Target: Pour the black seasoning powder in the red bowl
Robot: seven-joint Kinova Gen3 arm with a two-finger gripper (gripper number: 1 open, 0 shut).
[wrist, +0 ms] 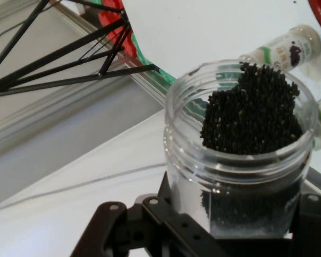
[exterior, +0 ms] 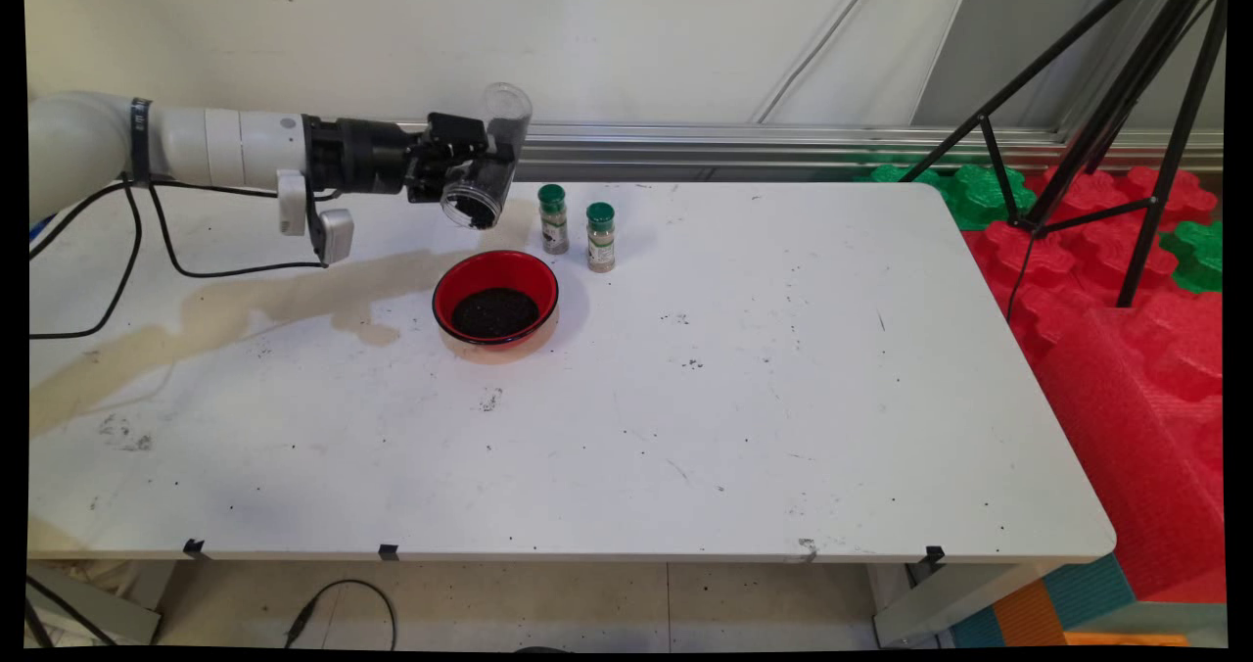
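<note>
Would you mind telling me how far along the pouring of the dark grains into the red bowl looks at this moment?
Done: the red bowl already holds a dark layer of grains. In hand: the gripper holds the clear jar tilted, mouth down toward the bowl; the hand view shows dark grains heaped at its mouth. Left: those grains are not yet out. The two green-capped bottles stand upright beside the bowl.
</note>
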